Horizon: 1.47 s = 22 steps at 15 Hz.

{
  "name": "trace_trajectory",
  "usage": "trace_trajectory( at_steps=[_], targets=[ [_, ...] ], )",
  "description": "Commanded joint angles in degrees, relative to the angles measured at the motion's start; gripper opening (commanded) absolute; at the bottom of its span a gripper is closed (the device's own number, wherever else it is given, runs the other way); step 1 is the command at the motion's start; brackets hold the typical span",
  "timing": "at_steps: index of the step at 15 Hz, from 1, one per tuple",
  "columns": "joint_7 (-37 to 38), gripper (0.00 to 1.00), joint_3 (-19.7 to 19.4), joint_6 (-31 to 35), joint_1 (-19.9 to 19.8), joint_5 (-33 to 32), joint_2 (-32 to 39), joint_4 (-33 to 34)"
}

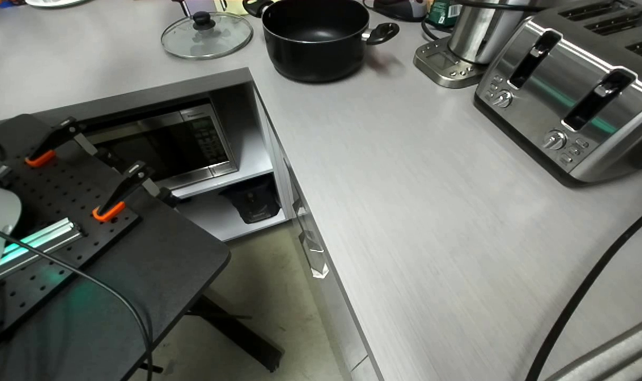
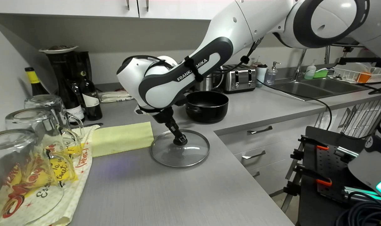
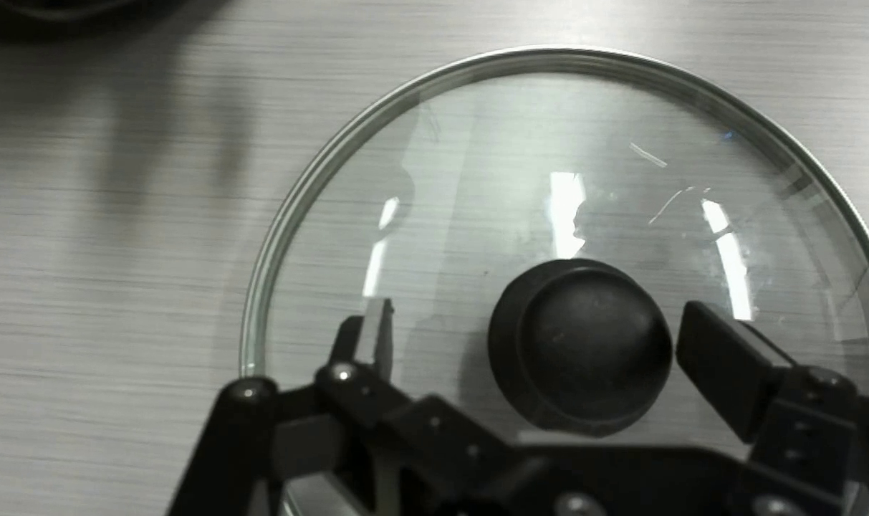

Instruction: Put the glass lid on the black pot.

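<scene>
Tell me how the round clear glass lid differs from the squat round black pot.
The round clear glass lid is transparent; the squat round black pot is opaque. The lid is shallow, the pot taller. The lid has a dark central knob, the pot two black side handles. Both are round and rest on the grey counter.

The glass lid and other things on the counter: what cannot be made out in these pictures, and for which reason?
Knob: in an exterior view, the dark gripper blends with it; contact is unclear.
Glass lid, lower part: wrist view; partly covered by the gripper, cut off by the bottom edge.
Steel vessel, upper part: an exterior view; the top edge cuts it.
Toaster, any button labels: too small in both exterior views.
</scene>
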Motion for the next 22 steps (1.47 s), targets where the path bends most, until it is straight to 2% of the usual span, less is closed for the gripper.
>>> trace_trajectory(
  at_steps=[1,3,4,5,11,14,22],
  targets=[
    [-1.22,1.00,-0.89,-2.87,1.52,-1.12,2.22,3.86],
    [-1.22,1.00,-0.99,-2.92,1.70,-1.13,2.31,3.85],
    [-1.27,0.89,-1.04,-2.93,1.75,-1.16,2.27,3.78],
    [-1.31,0.74,-1.08,-2.95,1.79,-1.18,2.22,3.68],
    [-1.27,0.27,-1.13,-3.38,1.63,-1.17,1.74,3.35],
    [-1.25,0.25,-1.13,-3.32,1.55,-1.09,1.51,3.17],
    [-2.01,0.25,-0.69,-0.17,2.61,-4.02,-5.46,-4.35]
  ],
)
